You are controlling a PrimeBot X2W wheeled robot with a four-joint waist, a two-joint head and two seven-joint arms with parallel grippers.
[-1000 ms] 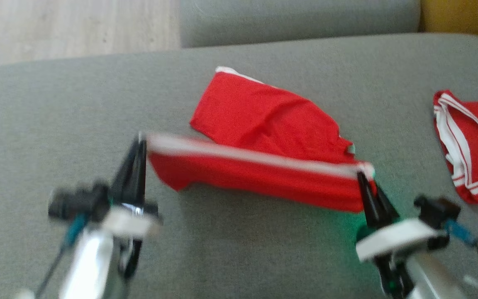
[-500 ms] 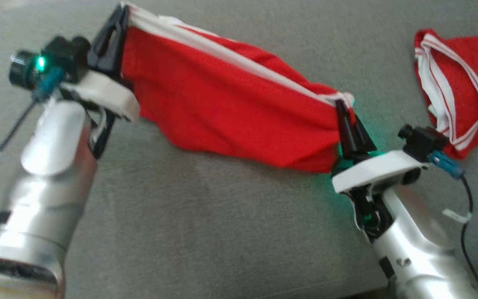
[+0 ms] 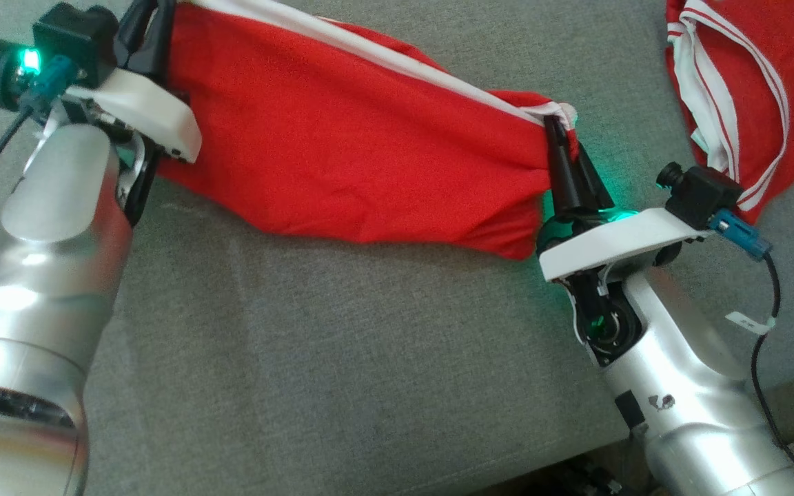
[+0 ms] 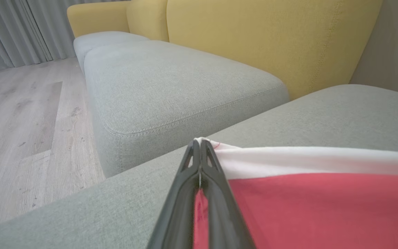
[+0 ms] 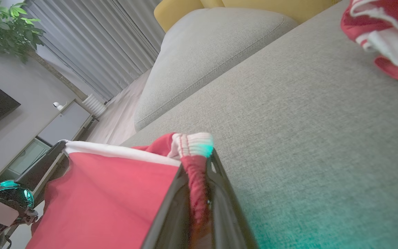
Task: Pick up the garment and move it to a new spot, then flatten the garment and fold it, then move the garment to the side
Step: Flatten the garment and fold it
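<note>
The left gripper (image 4: 200, 148) and right gripper (image 3: 554, 129) each pinch the red garment (image 3: 342, 145), stretched between them over the sofa (image 3: 335, 344)

A home living room: grey-and-yellow sofa (image 4: 185, 79), curtains (image 5: 92, 45), potted plant (image 5: 5, 31), wooden floor (image 4: 19, 121)

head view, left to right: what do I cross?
left claw → red garment stretched between both claws → right claw → second red garment, white-striped, lying on the grey cushion
</note>
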